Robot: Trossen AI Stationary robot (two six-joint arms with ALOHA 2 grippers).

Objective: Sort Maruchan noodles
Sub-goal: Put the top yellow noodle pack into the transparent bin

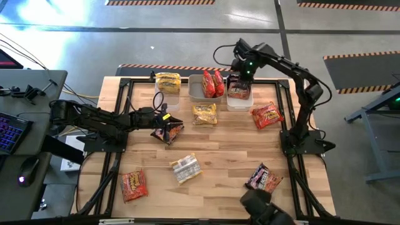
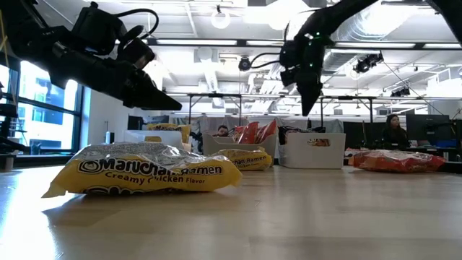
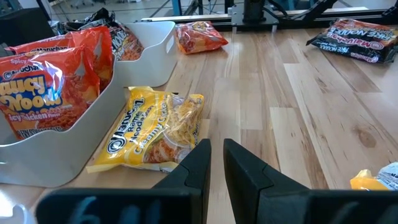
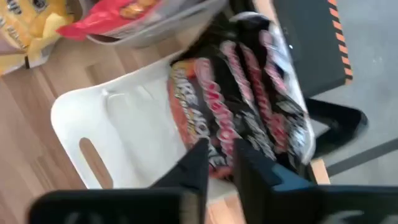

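Right gripper (image 4: 219,149) first: hangs over the far right white plastic tub (image 4: 112,124), tips right at the dark brown crinkly noodle packet (image 4: 249,93) lying inside it. Clamped or letting go? The jaws are opening. Looks like the drop-off step for the dark wrappers, judging by where that packet sits.

Just left of it, a second white tub (image 1: 195,94) with two red-orange packets (image 1: 212,84) standing on edge. Further left, two yellow packets in a tub at the far edge.

Nearer, plenty left loose on the wooden table (image 1: 225,150): a yellow creamy chicken packet (image 1: 204,114), a red one (image 1: 267,115) to the right, another dark one (image 1: 264,178) near right, a pale yellow one (image 1: 185,169) and a red one (image 1: 133,185) near left.

Next, probably: lift clear of the tub, then swing out to the nearest loose packet.

Left gripper (image 3: 216,155) waits mid-left above a dark packet (image 1: 169,131), nearly closed, nothing between.
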